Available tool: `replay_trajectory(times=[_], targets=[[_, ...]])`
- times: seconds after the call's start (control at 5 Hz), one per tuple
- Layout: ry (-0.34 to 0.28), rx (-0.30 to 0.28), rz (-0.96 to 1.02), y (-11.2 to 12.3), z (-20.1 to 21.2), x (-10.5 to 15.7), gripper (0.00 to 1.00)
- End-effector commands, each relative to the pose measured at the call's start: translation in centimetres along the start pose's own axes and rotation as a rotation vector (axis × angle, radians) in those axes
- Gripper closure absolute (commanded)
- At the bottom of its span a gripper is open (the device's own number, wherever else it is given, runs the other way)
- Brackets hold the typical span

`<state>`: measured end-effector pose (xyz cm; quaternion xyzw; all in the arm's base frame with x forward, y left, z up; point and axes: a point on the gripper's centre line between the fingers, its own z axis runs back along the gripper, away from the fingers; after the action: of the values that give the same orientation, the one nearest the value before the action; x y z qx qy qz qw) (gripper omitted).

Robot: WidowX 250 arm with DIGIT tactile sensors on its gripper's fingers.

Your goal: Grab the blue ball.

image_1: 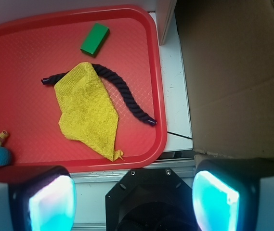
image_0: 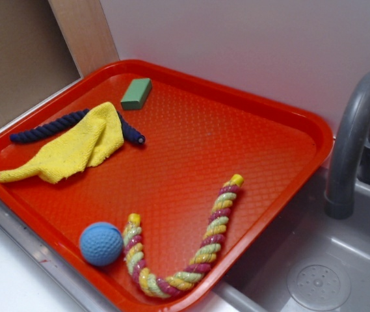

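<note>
Jaws spread wide and empty frame the bottom of the wrist view, the gripper [image_1: 134, 202] hanging outside the red tray [image_1: 157, 72], past its near rim, with nothing between the two lit fingers [image_1: 52, 204]. We locate the blue ball [image_0: 101, 244] in the exterior view at about 7 o'clock on the tray, resting on the textured floor close to the rim and touching or just beside the yellow end of the multicoloured rope [image_0: 201, 250]. In the wrist view the ball appears only at the far left edge, at about 8 o'clock, well apart from the gripper. We judge the ball to be light and fairly firm, with a dimpled matte skin that should offer good friction; being round, it will roll at a glancing touch. We recommend closing across its widest line, the equator, from directly above, centred so that neither finger pushes it aside. We would set the fingers so that neither lands on the rope or fouls the rim. The yellow cloth [image_0: 74, 149], navy rope [image_0: 41, 130] and green block [image_0: 136, 93] lie well clear.
</note>
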<state>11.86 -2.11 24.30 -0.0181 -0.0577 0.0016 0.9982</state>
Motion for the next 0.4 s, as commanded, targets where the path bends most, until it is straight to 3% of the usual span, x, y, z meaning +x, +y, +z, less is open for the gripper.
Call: replay_trajectory(times=[0.0,0.2], targets=[[0.000,0.000,0.000,0.0,0.0,0.0,0.00],[-0.039,-0.031,-0.031,-2.8,-0.2,0.2,0.00]])
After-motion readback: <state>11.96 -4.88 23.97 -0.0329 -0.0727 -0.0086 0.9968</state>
